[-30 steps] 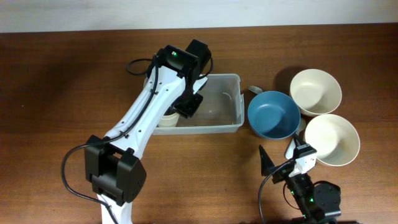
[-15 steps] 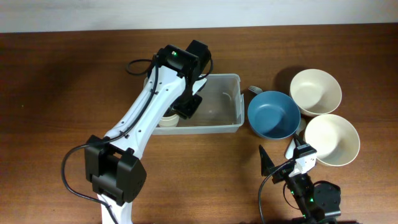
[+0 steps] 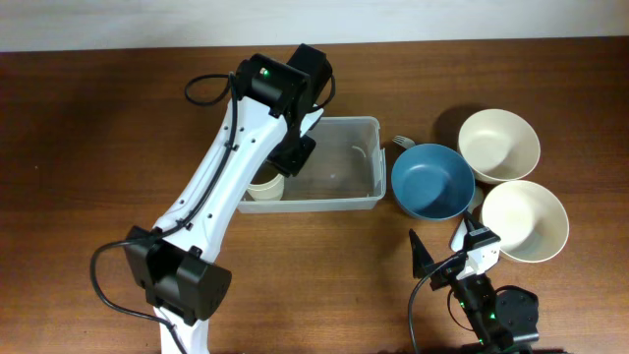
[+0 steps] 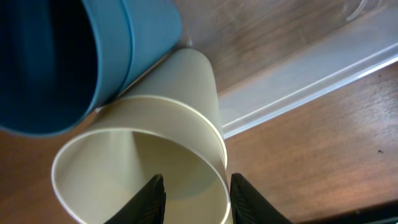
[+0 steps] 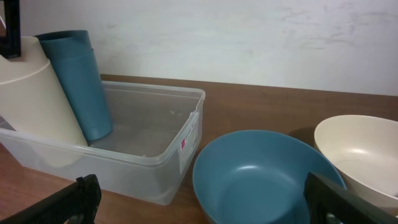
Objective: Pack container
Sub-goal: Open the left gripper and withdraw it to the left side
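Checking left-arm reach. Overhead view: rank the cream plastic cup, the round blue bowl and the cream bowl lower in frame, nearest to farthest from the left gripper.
From the left gripper:
1. Cream plastic cup, inside the clear plastic container's left end.
2. Round blue bowl, right of the container.
3. Lower cream bowl, far right.

Overhead: straight down on whole table. Left wrist: very close, into cream cup beside container rim. Right wrist: low, level, facing wall; shares container and cream cup with both others.

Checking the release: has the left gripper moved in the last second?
Yes: overhead, the left gripper has shifted toward the far wall of the container.
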You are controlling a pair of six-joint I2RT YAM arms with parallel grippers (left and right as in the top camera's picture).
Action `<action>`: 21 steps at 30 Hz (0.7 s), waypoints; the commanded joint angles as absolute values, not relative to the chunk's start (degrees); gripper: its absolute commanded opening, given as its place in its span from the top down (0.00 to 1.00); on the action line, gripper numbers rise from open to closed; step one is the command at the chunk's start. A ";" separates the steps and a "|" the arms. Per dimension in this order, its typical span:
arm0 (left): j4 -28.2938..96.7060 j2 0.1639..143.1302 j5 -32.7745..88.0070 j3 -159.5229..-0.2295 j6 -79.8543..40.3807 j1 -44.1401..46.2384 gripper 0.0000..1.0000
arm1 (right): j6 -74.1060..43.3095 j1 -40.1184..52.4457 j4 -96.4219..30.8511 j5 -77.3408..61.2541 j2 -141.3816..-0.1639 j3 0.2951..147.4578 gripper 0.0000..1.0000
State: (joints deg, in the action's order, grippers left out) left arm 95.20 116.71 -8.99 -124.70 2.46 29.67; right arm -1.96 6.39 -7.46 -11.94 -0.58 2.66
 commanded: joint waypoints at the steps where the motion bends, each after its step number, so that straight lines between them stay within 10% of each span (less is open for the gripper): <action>1: 96.20 116.77 -10.55 -126.54 2.61 29.47 0.64 | -2.39 6.79 -7.44 -11.79 -0.21 2.15 0.01; 21: 96.71 116.75 -10.55 -130.78 2.61 29.47 0.65 | -2.39 6.79 -7.44 -11.81 -0.21 2.15 0.01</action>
